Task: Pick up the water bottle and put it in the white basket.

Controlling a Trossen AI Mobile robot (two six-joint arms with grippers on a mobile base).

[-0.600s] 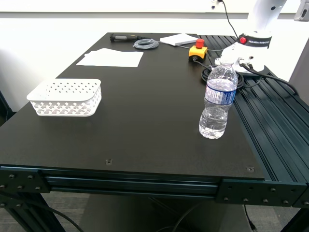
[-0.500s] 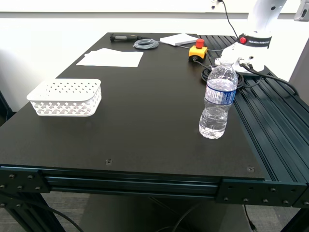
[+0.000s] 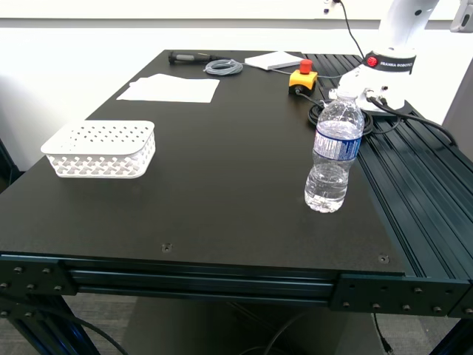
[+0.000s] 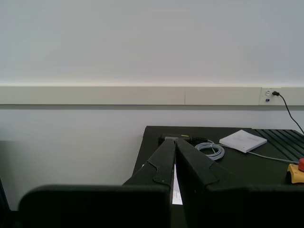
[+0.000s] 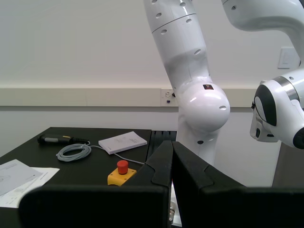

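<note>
The water bottle (image 3: 334, 151), clear and ribbed with a white cap and a blue label, stands upright on the black table (image 3: 222, 192) toward the exterior view's right. The white basket (image 3: 101, 148) sits low near the table's edge at the exterior view's left, far from the bottle. Neither arm shows in the exterior view. In the first wrist view my first gripper (image 4: 174, 141) is shut with nothing in it, looking over the table's far end. My second gripper (image 5: 171, 143) is shut and empty too, facing a white robot arm (image 5: 194, 90).
At the table's far end lie white paper sheets (image 3: 170, 88), a grey cable coil (image 3: 223, 67), a dark tool (image 3: 189, 56), a white booklet (image 3: 273, 60) and a yellow emergency-stop box (image 3: 302, 78). Another robot's white base (image 3: 384, 70) stands at the exterior view's far right, beside slotted rails (image 3: 421, 185).
</note>
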